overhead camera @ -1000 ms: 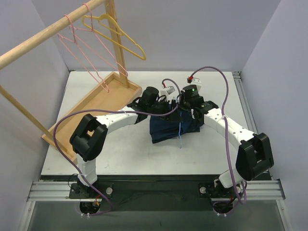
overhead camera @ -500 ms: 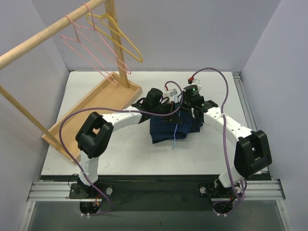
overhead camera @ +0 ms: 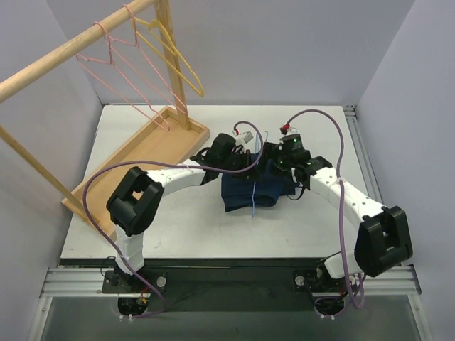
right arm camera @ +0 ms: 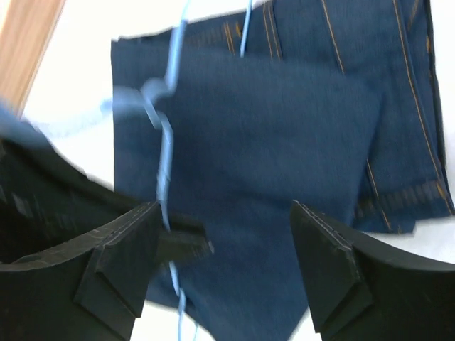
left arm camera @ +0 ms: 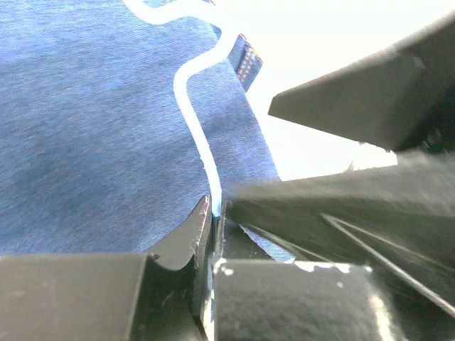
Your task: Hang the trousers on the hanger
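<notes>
The trousers (overhead camera: 245, 193) lie folded in a dark navy heap at the middle of the table. The light-blue wire hanger (overhead camera: 254, 200) runs across them, one end sticking out past their near edge. My left gripper (overhead camera: 250, 160) is over the heap's middle. In the left wrist view its jaws (left arm camera: 213, 217) are shut on the hanger wire (left arm camera: 190, 106) over the denim (left arm camera: 92, 128). My right gripper (overhead camera: 279, 163) hovers just right of it. It stands open (right arm camera: 226, 238) above the trousers (right arm camera: 284, 121), with the hanger (right arm camera: 165, 160) near its left finger and nothing held.
A wooden rail (overhead camera: 71, 46) crosses the back left, carrying a yellow hanger (overhead camera: 178, 60) and pink hangers (overhead camera: 121, 78). Its wooden base tray (overhead camera: 138, 153) lies on the table's left side. Purple cables arch over both arms.
My left gripper has shut on the hanger wire. My right gripper has opened, let go and drawn slightly toward the table's near edge. The hangers on the rail have swung.
</notes>
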Controlling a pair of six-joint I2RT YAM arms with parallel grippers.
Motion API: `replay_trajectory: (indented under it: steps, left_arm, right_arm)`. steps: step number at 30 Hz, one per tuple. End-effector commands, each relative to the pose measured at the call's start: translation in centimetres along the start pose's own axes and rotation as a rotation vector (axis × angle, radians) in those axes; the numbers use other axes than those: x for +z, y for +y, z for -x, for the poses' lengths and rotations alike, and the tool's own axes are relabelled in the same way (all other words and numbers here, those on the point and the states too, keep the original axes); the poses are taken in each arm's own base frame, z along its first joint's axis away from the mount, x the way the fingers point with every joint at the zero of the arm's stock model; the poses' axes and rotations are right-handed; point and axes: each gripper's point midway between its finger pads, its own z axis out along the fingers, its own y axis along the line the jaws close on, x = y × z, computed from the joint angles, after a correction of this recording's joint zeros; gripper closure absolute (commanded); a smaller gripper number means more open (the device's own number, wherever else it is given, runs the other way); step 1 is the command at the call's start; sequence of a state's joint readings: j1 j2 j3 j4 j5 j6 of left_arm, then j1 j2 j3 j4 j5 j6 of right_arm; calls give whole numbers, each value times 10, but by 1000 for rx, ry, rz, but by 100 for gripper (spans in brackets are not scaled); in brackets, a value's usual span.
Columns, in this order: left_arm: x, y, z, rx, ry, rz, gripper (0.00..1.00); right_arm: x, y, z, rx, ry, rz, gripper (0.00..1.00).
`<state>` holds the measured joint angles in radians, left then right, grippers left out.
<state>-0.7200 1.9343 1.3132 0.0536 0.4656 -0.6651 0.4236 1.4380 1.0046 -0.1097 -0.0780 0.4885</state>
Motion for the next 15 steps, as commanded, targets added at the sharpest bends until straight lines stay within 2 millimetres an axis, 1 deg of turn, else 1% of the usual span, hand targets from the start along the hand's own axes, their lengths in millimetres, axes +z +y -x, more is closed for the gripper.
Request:
replay_trajectory:
  steps: [1, 3, 6, 9, 10, 12, 13, 15]
  left_arm:
    - [-18, -4, 25, 1, -116, 23, 100]
    - [-22, -6, 28, 6, -136, 25, 100]
    - [-26, -6, 29, 15, -151, 29, 100]
    - [-29, -6, 27, 21, -164, 34, 100]
    - [-30, -5, 27, 21, -167, 37, 100]
    - [-32, -5, 27, 23, -173, 36, 100]
    - [-32, -5, 27, 23, -174, 37, 100]
    - [-34, -5, 26, 29, -179, 40, 100]
  right_arm:
    - [-30, -12, -10, 1, 0, 16, 24]
    - [-32, -26, -16, 35, 22, -17, 23]
    - [-36, -38, -25, 67, 67, -40, 20]
    - [-33, -39, -37, 87, 138, -10, 16]
    - [-28, -39, -43, 97, 168, -6, 16]
    - [-24, -33, -50, 113, 215, 35, 16]
    - [-18, -32, -54, 126, 245, 40, 16]
    - [-14, -23, -58, 142, 283, 85, 16]
